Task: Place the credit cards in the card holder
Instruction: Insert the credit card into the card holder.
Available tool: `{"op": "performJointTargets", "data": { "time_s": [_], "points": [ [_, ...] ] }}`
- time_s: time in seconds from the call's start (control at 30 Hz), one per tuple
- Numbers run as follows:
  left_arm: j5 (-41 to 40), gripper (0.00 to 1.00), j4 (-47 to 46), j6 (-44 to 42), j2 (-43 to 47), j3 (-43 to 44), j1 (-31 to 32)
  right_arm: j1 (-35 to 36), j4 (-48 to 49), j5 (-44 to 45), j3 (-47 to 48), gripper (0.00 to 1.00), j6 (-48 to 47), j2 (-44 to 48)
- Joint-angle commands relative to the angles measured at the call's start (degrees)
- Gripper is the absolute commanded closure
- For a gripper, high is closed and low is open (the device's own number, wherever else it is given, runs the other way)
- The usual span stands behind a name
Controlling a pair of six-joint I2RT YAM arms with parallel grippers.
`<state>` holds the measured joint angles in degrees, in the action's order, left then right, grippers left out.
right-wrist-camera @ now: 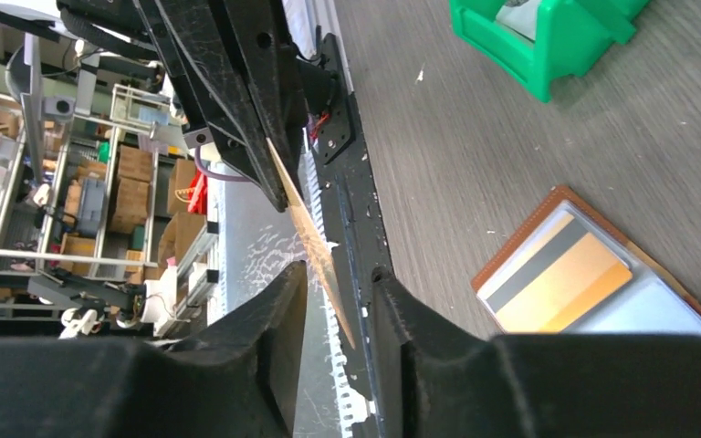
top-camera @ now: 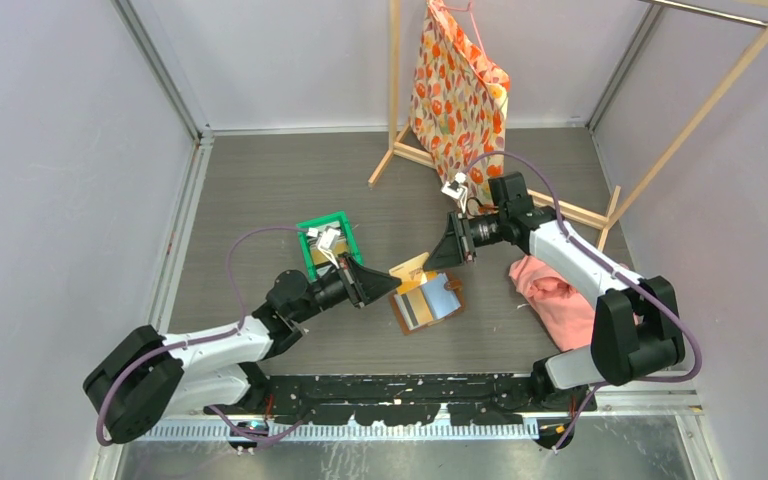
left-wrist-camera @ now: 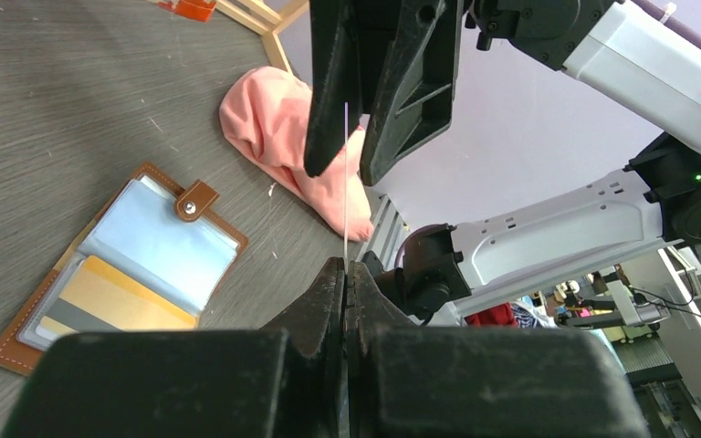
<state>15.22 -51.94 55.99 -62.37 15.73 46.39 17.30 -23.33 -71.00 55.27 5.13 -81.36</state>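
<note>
Reaching in from the near-left corner, your left arm [top-camera: 215, 345] stretches toward the middle of the worktop [top-camera: 280, 180]. Your right arm [top-camera: 575, 255] swings wide, and its wrist points back leftward to meet it. A patterned bag [top-camera: 460, 95] on a wooden rack [top-camera: 396, 80] hangs close behind that wrist. A pink cloth [top-camera: 555, 295] lies beside the forearm, so you have most room at the far left. The green bin [right-wrist-camera: 557, 55] sits just behind the left tool [left-wrist-camera: 347, 269], which is pinched together on a tan card [top-camera: 410, 268], holding it off the worktop. The right tool [top-camera: 432, 260] has its fingers [right-wrist-camera: 274, 310] apart, straddling the card's other end. The card holder [left-wrist-camera: 155, 242] lies open just nearside of both tools, with a gold striped card [right-wrist-camera: 557, 283] in it.
</note>
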Motion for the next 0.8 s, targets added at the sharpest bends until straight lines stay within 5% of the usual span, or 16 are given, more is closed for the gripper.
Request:
{"op": "performJointTargets", "data": {
  "time_s": [0.0, 0.2, 0.23, 0.33, 0.57, 0.77],
  "points": [
    [0.77, 1.00, -5.96, 0.46, -0.77, 1.46, 0.01, 1.02, -0.82, -2.42, 1.16, 0.71, -2.12, 0.28],
    [-0.18, 0.99, -5.58, 0.52, -0.29, 0.61, 0.01, 1.81, -10.54, -3.51, 3.70, 0.99, -11.87, 0.17],
    [-0.18, 0.94, -5.02, 0.54, 0.01, 0.50, 0.01, 1.79, -12.73, -3.15, 4.28, 0.99, -15.28, 0.09],
    [1.47, 0.59, 1.41, -0.48, 3.15, 0.80, -0.72, 1.93, -21.75, 1.29, 6.65, 0.99, -25.33, -0.37],
    [10.90, 0.03, 40.22, -17.56, 20.76, 9.39, -6.39, 4.50, -36.60, 9.95, 11.86, 0.99, -41.50, -3.13],
    [25.27, 0.02, 50.03, -27.85, 17.03, 18.23, -7.35, 9.32, -50.83, 11.90, 17.32, 0.99, -55.65, -8.97]
  ]
}}
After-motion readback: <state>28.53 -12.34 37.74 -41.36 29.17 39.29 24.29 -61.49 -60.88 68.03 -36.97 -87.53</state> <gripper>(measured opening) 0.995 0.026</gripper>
